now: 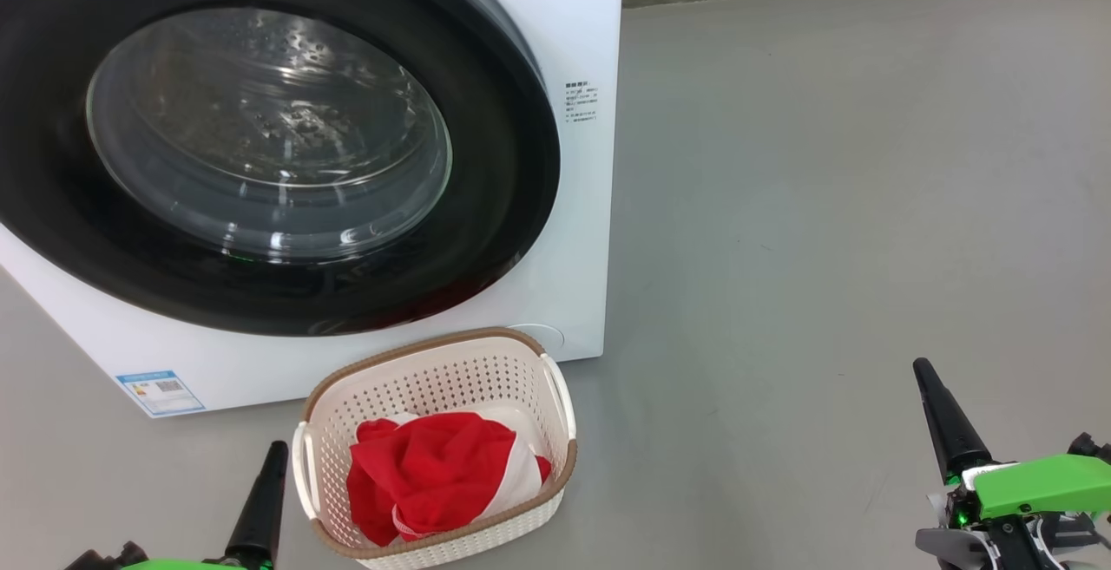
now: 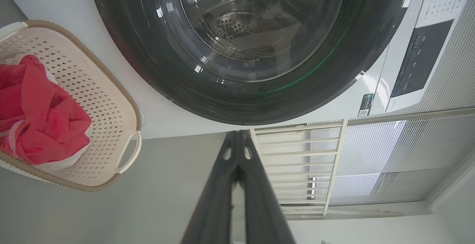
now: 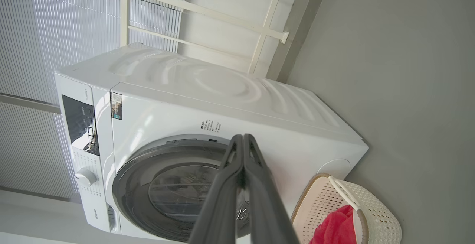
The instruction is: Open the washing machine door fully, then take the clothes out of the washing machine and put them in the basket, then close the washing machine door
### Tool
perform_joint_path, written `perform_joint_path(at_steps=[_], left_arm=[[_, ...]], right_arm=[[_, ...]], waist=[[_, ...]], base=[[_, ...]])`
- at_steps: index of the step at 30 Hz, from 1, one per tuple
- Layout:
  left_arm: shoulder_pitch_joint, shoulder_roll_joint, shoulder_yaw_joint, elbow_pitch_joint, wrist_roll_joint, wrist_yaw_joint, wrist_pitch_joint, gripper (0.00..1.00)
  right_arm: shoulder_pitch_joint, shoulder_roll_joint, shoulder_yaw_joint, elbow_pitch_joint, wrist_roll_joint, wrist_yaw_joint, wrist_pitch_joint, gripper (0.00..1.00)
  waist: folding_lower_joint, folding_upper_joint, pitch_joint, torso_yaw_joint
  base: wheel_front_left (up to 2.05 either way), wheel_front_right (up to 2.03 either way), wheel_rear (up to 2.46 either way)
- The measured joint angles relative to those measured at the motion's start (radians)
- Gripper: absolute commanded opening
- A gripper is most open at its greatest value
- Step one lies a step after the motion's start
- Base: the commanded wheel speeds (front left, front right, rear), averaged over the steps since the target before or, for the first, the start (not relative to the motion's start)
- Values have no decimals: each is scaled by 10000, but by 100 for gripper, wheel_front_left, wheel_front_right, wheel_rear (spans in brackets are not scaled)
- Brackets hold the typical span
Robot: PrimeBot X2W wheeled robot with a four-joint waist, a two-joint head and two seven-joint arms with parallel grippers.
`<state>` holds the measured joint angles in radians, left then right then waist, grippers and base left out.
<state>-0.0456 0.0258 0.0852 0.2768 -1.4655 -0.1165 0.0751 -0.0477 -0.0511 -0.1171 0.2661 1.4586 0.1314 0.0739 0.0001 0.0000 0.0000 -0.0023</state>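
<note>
Both grippers sit low and idle. The left gripper (image 1: 276, 457) has its two dark fingers pressed together on nothing, and the right gripper (image 1: 925, 376) is pinched tight and empty too. Up ahead of the left fingertips is the washing machine door (image 1: 269, 140), lying flush against the white washing machine (image 1: 581, 41), with no red behind the glass. Just beside the left fingers, on their right, stands the basket (image 1: 417, 346) with the red and white clothes (image 1: 425, 475) heaped inside. The right fingers are well apart from it, over bare grey floor (image 1: 825, 206). By my reading all three steps look done: laundry out, door closed. The next move calls for no grip at all, only keeping both arms clear of basket and door.
</note>
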Motion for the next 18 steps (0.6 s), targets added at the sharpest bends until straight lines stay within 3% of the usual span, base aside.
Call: perform_joint_path(at_steps=[12, 18], left_arm=[[-220, 15, 0, -52, -1325, -73, 337, 0], [-220, 23, 0, -52, -1363, -73, 337, 0]], right_arm=[[-134, 63, -86, 33, 1354, 0, 334, 0], [-204, 96, -98, 33, 1448, 0, 334, 0]], waist=[[0, 0, 31, 23], [0, 0, 31, 23]], base=[[0, 0, 0], [0, 0, 0]])
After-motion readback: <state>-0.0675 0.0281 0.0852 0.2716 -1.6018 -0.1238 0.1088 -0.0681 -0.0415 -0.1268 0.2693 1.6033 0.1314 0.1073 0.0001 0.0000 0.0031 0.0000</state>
